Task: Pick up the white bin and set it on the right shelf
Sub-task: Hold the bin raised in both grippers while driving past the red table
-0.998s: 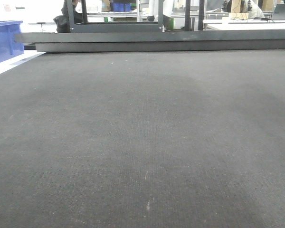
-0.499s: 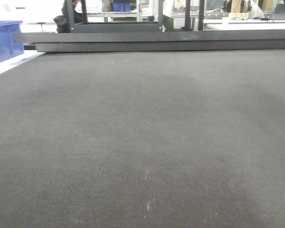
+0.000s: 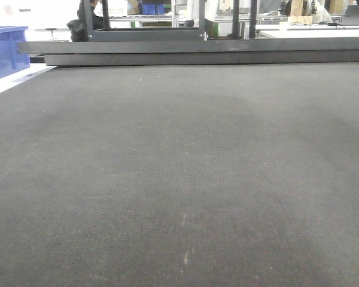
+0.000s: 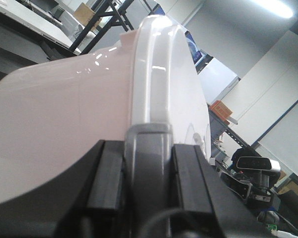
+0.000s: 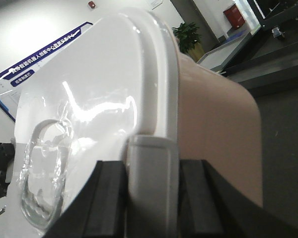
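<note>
The white bin (image 4: 64, 109) fills the left wrist view, its pale pinkish body at left and its white lid rim running up the middle. My left gripper (image 4: 148, 148) is shut on a grey clip at the bin's rim, one black finger on each side. In the right wrist view the white bin (image 5: 89, 84) shows its glossy lid at left and its pinkish side at right. My right gripper (image 5: 153, 168) is shut on the grey clip at that end. The bin and both arms are out of the front view. I cannot make out the right shelf.
A dark grey textured surface (image 3: 179, 179) spreads across the front view. Long dark rails (image 3: 197, 51) lie along its far edge, with black frame uprights behind them. A blue plastic bin (image 3: 3, 51) stands at far left. Desks and a person are in the background.
Almost nothing: the far background in the front view has shifted by a few pixels.
</note>
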Controlling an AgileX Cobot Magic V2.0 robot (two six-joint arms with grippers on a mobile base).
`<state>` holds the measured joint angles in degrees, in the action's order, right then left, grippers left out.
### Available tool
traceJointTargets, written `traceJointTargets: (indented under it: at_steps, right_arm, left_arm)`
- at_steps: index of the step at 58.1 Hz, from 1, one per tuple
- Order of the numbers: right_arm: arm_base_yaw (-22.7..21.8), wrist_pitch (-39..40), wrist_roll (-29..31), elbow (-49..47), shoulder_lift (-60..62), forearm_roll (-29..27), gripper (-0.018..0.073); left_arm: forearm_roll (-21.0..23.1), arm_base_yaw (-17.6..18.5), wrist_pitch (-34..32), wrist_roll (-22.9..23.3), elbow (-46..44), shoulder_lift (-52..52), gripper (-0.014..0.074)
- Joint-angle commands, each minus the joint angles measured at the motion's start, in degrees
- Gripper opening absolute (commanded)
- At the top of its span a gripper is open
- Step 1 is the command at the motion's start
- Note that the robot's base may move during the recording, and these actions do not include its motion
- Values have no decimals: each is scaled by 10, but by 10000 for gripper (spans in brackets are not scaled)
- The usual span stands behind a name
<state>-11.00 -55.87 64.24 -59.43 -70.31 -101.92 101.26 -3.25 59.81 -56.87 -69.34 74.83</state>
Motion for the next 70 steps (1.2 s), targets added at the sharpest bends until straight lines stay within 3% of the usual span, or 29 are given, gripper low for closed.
traceJointTargets:
  at_steps: [1,37,70]
  right_arm:
    - [16,-69,14,-22,23,-81,59]
    - [16,36,14,-22,23,-81,59]
    - [16,65,14,-22,23,-81,59]
  left_arm:
    - [27,22,165,-4,-20,-24,-117]
    - [27,22,165,-4,-20,-24,-117]
    - [27,22,165,-4,-20,-24,-117]
